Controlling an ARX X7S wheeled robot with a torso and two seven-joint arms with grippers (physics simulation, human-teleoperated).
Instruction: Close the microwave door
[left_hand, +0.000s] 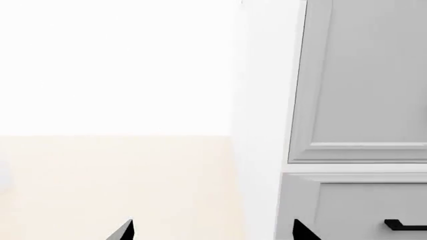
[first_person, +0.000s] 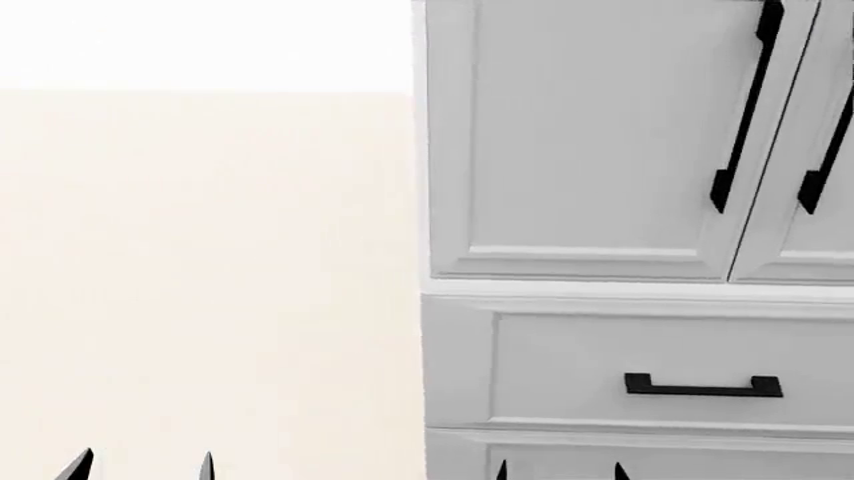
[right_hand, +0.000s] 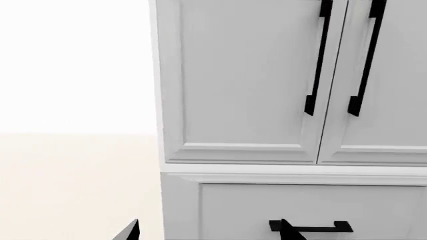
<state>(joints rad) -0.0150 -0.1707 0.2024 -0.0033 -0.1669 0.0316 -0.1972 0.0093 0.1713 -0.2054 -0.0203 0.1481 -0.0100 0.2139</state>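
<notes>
No microwave showed in any view, so the step in hand looked like a search: turning the base or head until the oven and its open door came into sight, before either arm reached out. Doing that well probably meant backing away or panning, since the robot stood close to a cabinet (first_person: 587, 150) that filled the head view from 12 to 5 o'clock. In that view the left gripper (first_person: 140, 468) sat at 7 o'clock and the right gripper (first_person: 558, 472) near 6 o'clock; only the black fingertips peeked in, each pair standing apart with a plain gap between them, holding nothing. The cabinet carried two tall doors, each with a long black handle (first_person: 745, 110) near the seam at 1 to 2 o'clock, and below them a drawer (first_person: 561, 365) with a short black pull (first_person: 703, 386) at 4 o'clock. A bare pale wall (first_person: 200, 280) took up the 9 o'clock side. The cabinet itself seemed the main obstacle: the right fingertips sat just in front of its lower face, so any swing toward 3 o'clock risked clipping the drawer pull.
</notes>
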